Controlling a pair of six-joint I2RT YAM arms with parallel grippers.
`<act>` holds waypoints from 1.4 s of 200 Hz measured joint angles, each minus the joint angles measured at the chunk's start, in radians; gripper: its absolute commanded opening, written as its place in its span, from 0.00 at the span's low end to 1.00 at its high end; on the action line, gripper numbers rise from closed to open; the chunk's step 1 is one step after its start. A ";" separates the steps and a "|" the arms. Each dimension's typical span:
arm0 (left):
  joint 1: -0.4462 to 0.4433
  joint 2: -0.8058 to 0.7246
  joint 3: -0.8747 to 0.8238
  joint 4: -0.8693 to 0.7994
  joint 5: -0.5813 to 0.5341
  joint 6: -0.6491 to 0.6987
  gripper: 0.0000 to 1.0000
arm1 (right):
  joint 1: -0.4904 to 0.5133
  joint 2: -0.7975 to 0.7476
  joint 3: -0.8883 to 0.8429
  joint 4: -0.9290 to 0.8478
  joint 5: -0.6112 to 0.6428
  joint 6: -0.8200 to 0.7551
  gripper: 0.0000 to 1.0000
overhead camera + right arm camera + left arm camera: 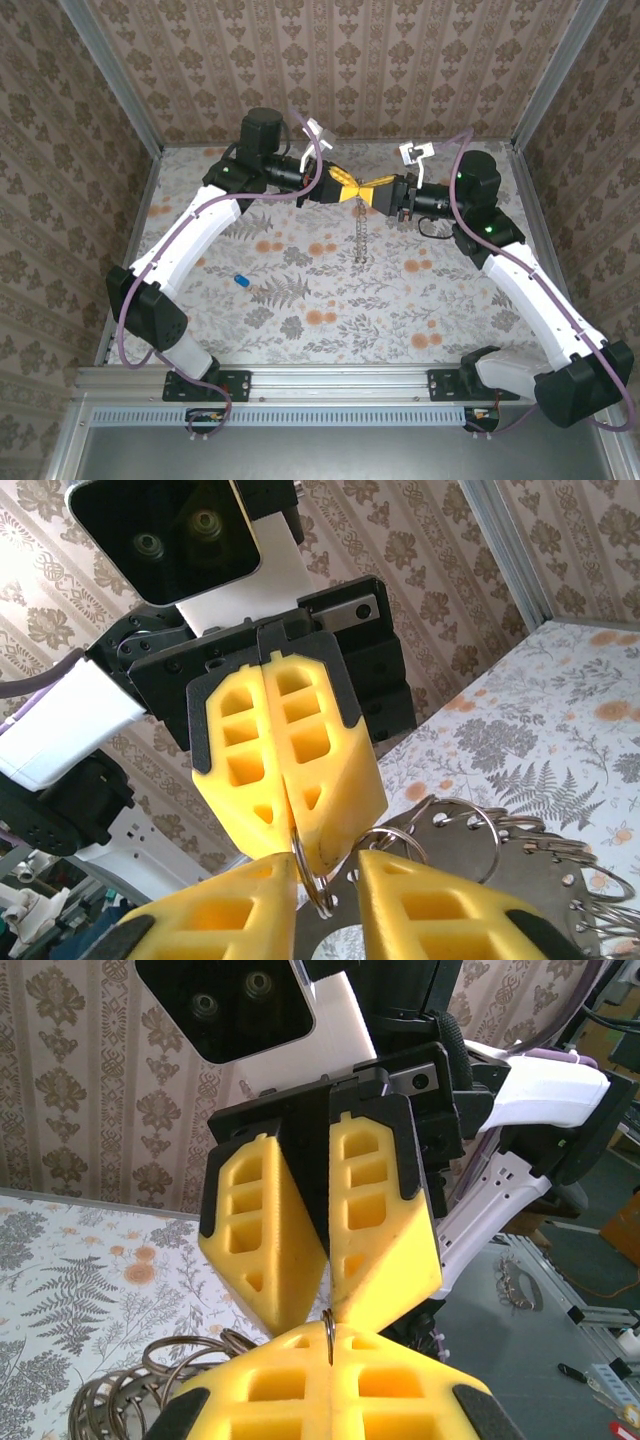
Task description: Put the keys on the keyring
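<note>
**Keyring pinched at the meeting of two claws, key not yet fetched**

The keyring (360,240) is clenched at its thin ring by the left claw (329,1348), whose yellow pads are pressed flat together on the wire. The right claw (328,872) is set tip to tip against it at the keyring. Its jaws are seen slightly parted with the ring standing in the gap, so it is taken as closing, with nothing grasped yet. The hoop is left trailing below the ring; whether it rests on the table (300,310) cannot be told. The key (241,280) lies well apart from the keyring, to its near left, untouched.

The step in hand is judged to be a second hold on the ring. To be done well, the right jaws should be closed on the wire just beside the left pads, not over them, and a bare stretch should be kept for the key. A square bite is called for, since thin wire may twist or slip.

The pads are wedge-shaped and look soft, with rectangular hollows. The ring is round, hard and shiny. The hoop is made of flat metal with many separate small rings along its edge and looks stiff. The key is tiny, with a blue head that looks like plastic
</note>
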 measured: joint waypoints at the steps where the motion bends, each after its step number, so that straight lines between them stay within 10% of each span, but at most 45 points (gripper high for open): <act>1: 0.000 0.000 0.000 0.000 0.000 0.000 0.00 | 0.000 0.000 0.000 0.000 0.000 0.002 0.16; 45: 0.007 0.000 0.000 0.011 -0.005 -0.005 0.00 | 0.004 0.015 0.018 0.007 -0.011 -0.004 0.00; 102: 0.029 -0.041 -0.137 0.267 -0.111 -0.190 0.36 | 0.000 0.015 0.007 0.032 0.032 -0.006 0.00; 280: 0.003 -0.085 -0.340 0.957 -0.225 -0.722 0.24 | -0.014 -0.010 -0.121 0.441 0.156 0.163 0.00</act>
